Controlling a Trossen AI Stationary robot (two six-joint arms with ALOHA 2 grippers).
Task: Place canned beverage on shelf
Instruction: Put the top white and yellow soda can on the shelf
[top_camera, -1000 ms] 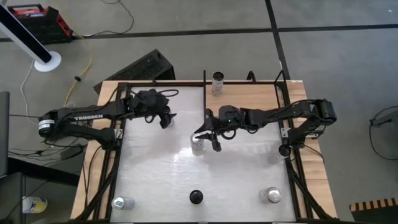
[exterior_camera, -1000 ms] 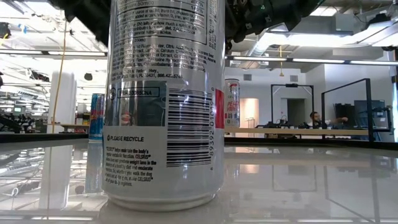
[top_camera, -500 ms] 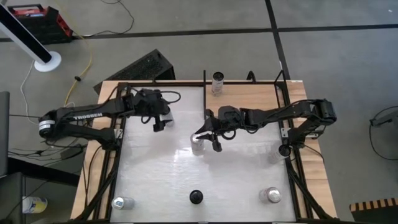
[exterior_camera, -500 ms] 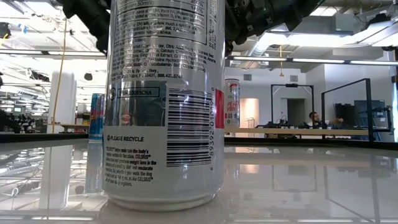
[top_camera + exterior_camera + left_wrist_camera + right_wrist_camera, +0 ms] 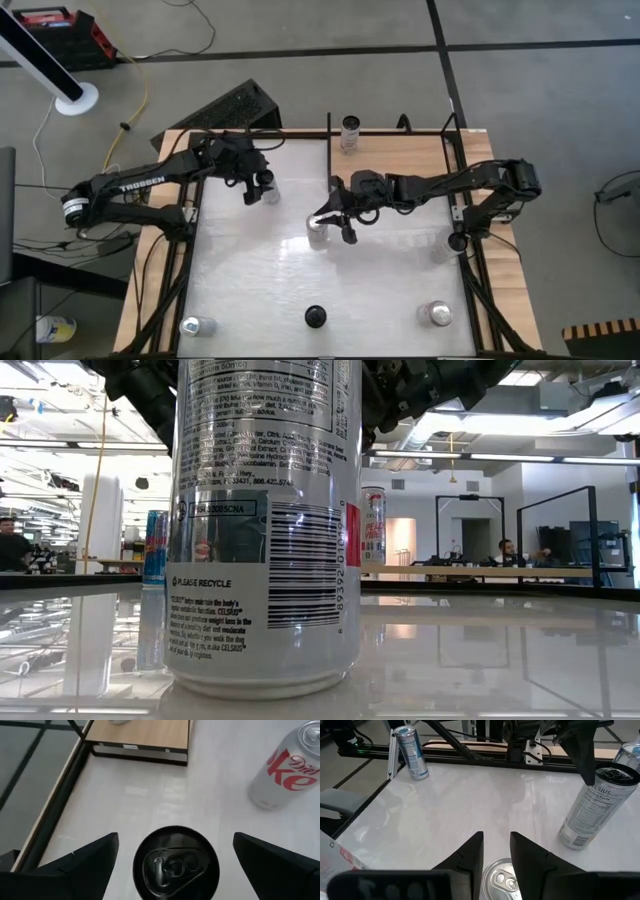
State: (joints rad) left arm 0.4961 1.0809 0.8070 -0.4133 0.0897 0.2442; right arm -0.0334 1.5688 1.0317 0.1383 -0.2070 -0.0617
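The left gripper hovers spread wide over a black-topped can at the table's far left, not touching it. The right gripper hangs mid-table above a silver can, fingers narrowly apart, gripping nothing. The shelf lies farther back.

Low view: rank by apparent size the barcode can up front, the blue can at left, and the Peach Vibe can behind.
1. Barcode can, largest by far, though it stands nearest the camera.
2 and 3. Blue can and Peach Vibe can look alike; both are partly hidden, so no ranking.
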